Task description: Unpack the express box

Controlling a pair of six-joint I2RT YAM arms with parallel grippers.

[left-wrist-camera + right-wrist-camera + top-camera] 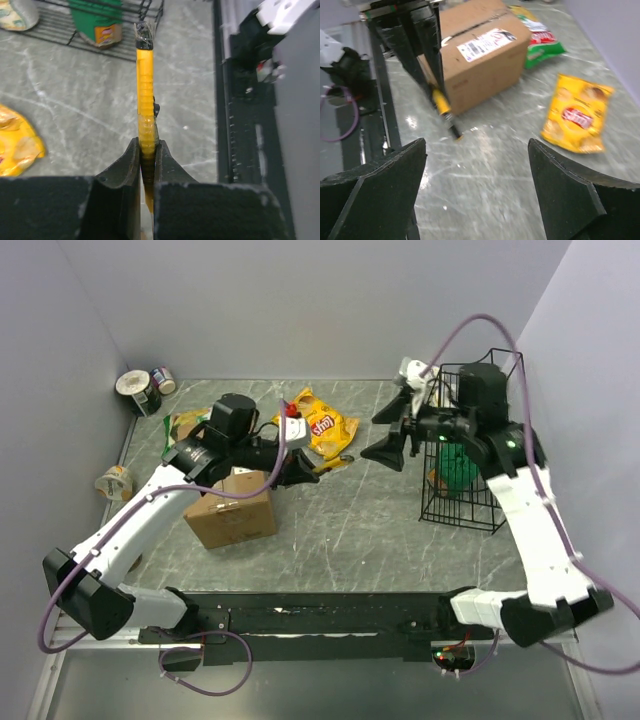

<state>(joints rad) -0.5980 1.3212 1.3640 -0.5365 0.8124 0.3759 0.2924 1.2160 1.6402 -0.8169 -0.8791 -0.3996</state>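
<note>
The express box is a brown carton at centre left, partly under my left arm. In the right wrist view the express box has its flaps down, a tape seam along the top and a white label. My left gripper hangs just right of the box, shut on a yellow utility knife that sticks out past the fingertips. The same knife points almost level above the tabletop beside the box's corner. My right gripper stands open further right with nothing between its fingers.
A yellow chip bag lies behind the box and a green snack bag to its left. A black wire basket with a green packet stands at the right. Cans sit at the far left corner.
</note>
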